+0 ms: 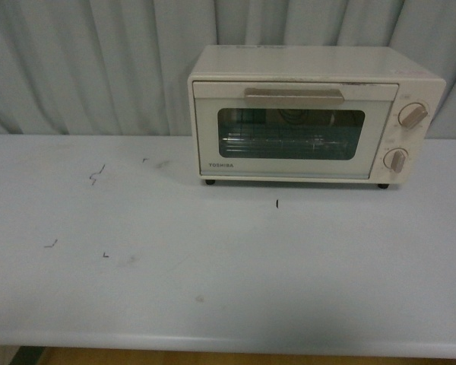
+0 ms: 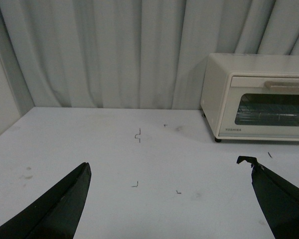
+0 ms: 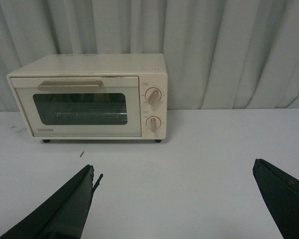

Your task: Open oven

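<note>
The oven (image 1: 315, 114) is sitting at the far right of the worktop (image 1: 213, 266), close against the curtain (image 1: 99, 68), with its glass door (image 1: 291, 133) shut and upright; the beige bar handle (image 1: 293, 96) is running across the top edge of that door, and the two knobs (image 1: 413, 115) are lying just right of it. Neither arm is showing in the front view; the left pincer (image 2: 165, 164) and the right pincer (image 3: 174, 167) are both hovering over bare worktop with fingers spread wide, gripping nothing, well apart from the oven. The right one is facing the door more squarely, so it is probably the better choice. The step in hand is the reach to the handle; doing it well likely means coming in level with the bar, centring on it, and closing over it from above and below; then pulling near and downward along the door's arc, since the hinge seems to be at the bottom edge. A hard straight tug is risking dragging the light oven forward.
</note>
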